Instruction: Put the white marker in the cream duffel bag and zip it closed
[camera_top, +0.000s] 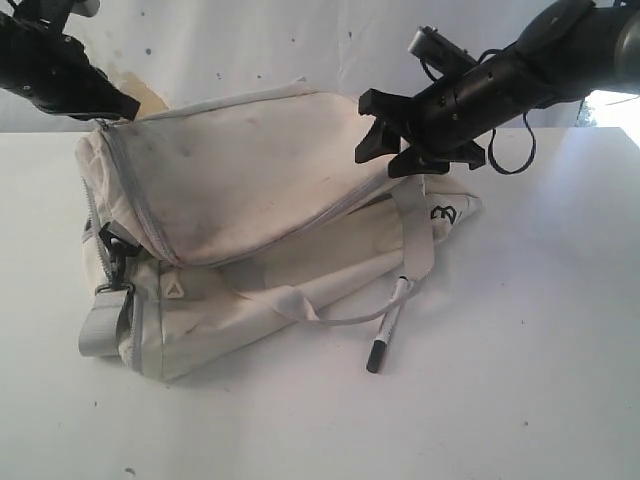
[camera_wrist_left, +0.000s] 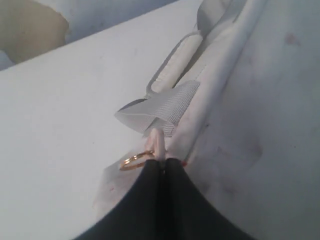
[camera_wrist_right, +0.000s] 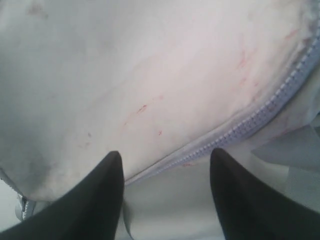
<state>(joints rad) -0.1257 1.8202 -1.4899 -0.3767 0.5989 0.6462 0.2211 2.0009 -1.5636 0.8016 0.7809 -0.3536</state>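
Starting at the left, the left pincer (camera_top: 128, 108) is seen clamped shut on a small pale pull tab (camera_wrist_left: 158, 142) with a gold ring (camera_wrist_left: 134, 161), at the top corner of the bag (camera_top: 250, 190), right by the grey zipper (camera_top: 135, 198). The right pincer (camera_top: 405, 155) is held open above the bag's other end, with nothing gripped. The marker (camera_top: 390, 320) is found outside the bag, lying on the table (camera_top: 520, 390) below the right pincer, its upper end against a thin grey strap (camera_top: 345, 320) and its black cap pointed away from the bag.
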